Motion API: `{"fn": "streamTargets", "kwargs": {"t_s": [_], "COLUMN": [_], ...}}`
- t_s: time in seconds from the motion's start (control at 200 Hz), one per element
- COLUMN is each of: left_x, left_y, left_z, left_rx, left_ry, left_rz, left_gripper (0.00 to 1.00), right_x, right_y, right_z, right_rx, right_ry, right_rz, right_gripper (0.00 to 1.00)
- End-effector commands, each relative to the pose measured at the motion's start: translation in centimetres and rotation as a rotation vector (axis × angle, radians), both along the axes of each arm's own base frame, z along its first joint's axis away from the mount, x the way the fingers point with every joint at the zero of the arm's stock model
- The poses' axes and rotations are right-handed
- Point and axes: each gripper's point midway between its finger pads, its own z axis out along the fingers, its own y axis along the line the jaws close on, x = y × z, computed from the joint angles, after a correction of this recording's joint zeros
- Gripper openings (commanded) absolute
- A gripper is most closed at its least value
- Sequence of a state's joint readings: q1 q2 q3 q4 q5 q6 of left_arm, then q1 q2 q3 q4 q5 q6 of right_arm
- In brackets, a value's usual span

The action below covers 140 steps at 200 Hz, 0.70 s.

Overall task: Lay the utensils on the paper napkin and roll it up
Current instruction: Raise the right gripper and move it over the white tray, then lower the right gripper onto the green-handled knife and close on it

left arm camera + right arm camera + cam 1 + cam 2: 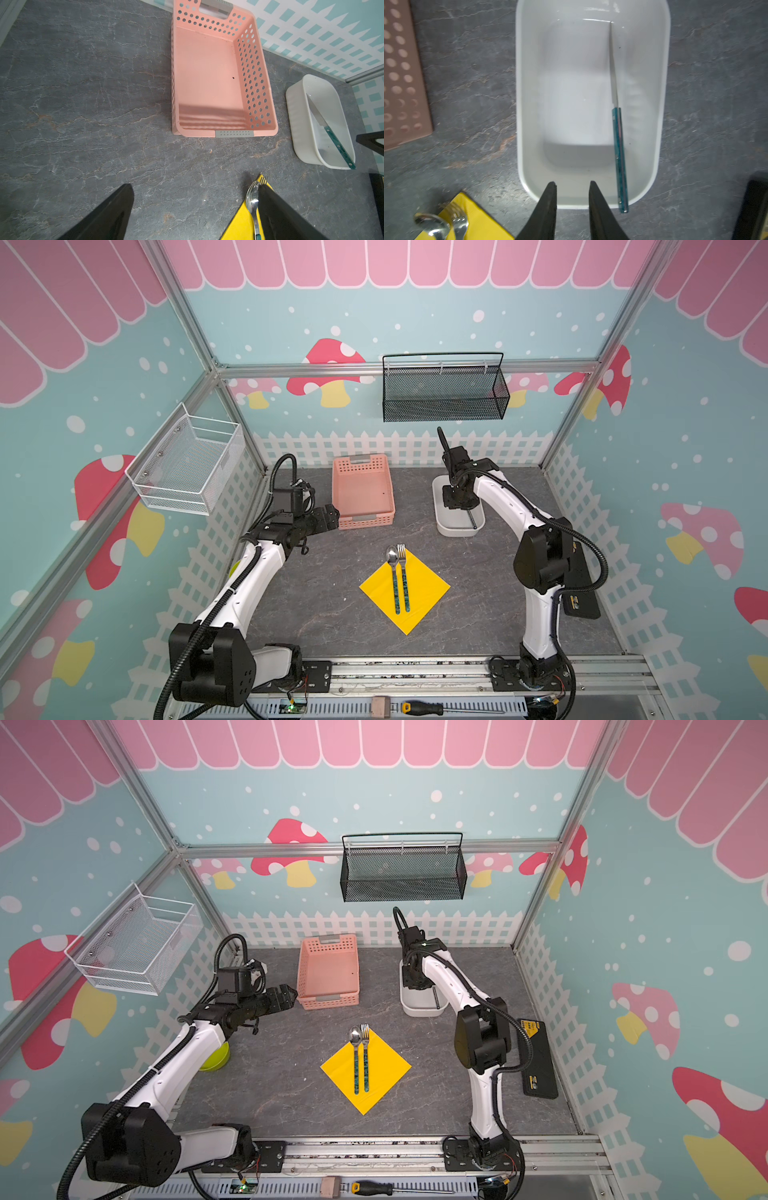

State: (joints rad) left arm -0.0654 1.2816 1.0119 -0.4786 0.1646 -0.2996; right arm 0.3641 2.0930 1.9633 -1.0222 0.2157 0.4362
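**Spoon and fork lying on napkin, knife sitting apart in tub**

In both top views the paper napkin (pixel 428 589) is lying as a yellow diamond at lower centre of the frame on the grey counter (pixel 316 614). The spoon (pixel 394 580) and fork (pixel 404 578) are resting side by side on it, spoon to the left, their heads reaching past its upper corner.

The knife (pixel 617 135) is lying apart from them in the white tub (pixel 527 104), right of centre. The right wrist view is showing it whole, blade tip at one end wall and handle end poking over the opposite rim. In the top views the right arm (pixel 511 506) is covering all but a dark sliver of it.

The right gripper (pixel 572 184) is hanging over the tub, its jaws standing a little apart with nothing between them. The left gripper (pixel 195 187) is hovering beside the pink basket (pixel 363 493), left of centre, its jaws spread wide and empty.

A lime-green bowl (pixel 218 1058) is showing plainly in a top view, tucked behind the left arm (pixel 178 1052). A screwdriver (pixel 428 708) is lying along the bottom edge of the frame.
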Motion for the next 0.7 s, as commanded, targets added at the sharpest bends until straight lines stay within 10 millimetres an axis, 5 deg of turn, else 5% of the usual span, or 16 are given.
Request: {"fn": "streamTargets", "kwargs": {"t_s": [0.0,0.355,0.695], "left_x": [0.3,0.2,0.2], "left_y": [0.6,0.9,1.1], "left_z": [-0.6,-0.8,-0.9], "left_rx": [0.023,0.043,0.051], "left_ry": [0.004,0.009,0.015], "left_rz": [0.01,0.018,0.022], "left_gripper": [0.95,0.95,0.94], "right_x": [0.0,0.7,0.8], "right_y": [-2.5,-4.3,-5.0], "right_z": [-1.7,-6.2,-7.9], "right_rx": [-0.119,-0.112,-0.117], "right_ry": [0.078,0.183,0.216], "right_rz": [0.018,0.01,0.014], "right_gripper": [0.29,0.29,0.26]}}
